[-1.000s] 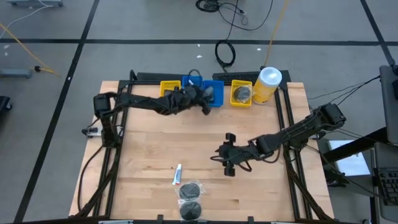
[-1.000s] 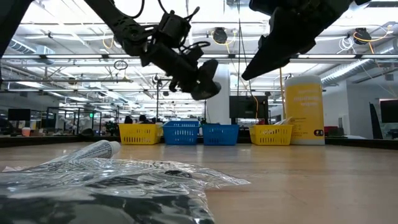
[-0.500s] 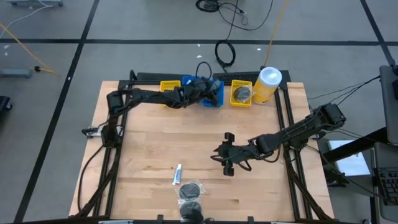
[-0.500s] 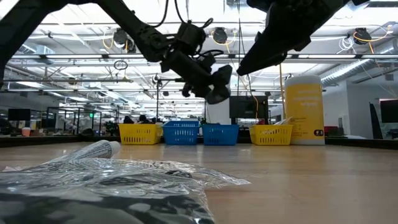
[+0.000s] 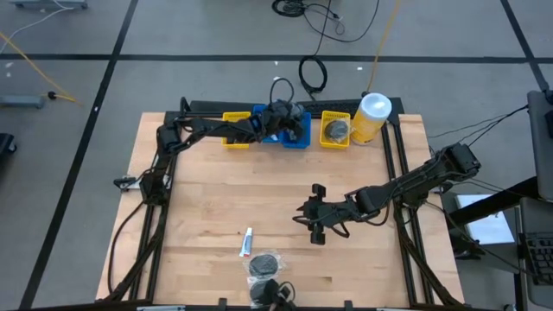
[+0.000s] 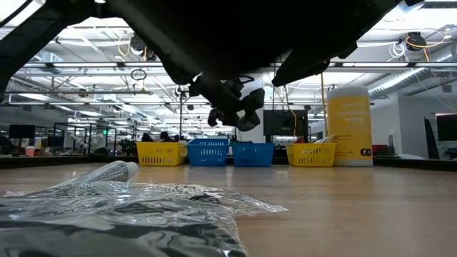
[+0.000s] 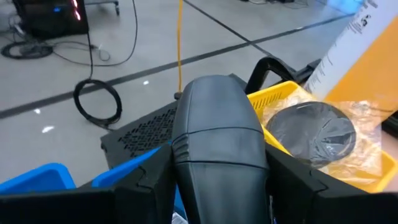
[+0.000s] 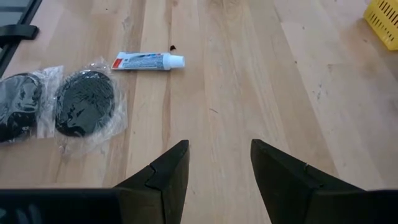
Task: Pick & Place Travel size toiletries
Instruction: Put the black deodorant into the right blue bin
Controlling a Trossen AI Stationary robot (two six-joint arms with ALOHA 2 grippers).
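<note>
My left gripper [image 5: 290,119] is shut on a small dark grey bottle [image 7: 217,124] and hangs over the blue bins [image 5: 294,135] at the table's far edge. A yellow bin [image 7: 283,99] next to them holds a bagged dark mesh puff [image 7: 311,134]. My right gripper [image 5: 311,213] stands open above the middle of the table, nothing between its fingers [image 8: 168,171]. Near the front edge a thin white tube [image 8: 149,61] lies flat, with two bagged mesh puffs [image 8: 84,102] beside it. My left gripper pinches the bottle between its two fingers, which lie on the two sides of its lower body [image 7: 186,180]. The bottle sticks out forward past the fingers, its rounded end [image 7: 214,93] leading. It is lifted clear, above the bins.
A second yellow bin [image 5: 235,123] stands left of the blue ones. A big yellow canister with a white lid [image 5: 371,117] stands at the far right. Black rails [image 5: 399,164] run along the table's sides. Crinkled clear wrapping [image 6: 143,200] lies close to the low camera.
My left gripper has carried the bottle toward the table's far edge and a little to the right, over the blue bins, as the arm stretched out. It has also rolled somewhat. My right gripper has kept still.
</note>
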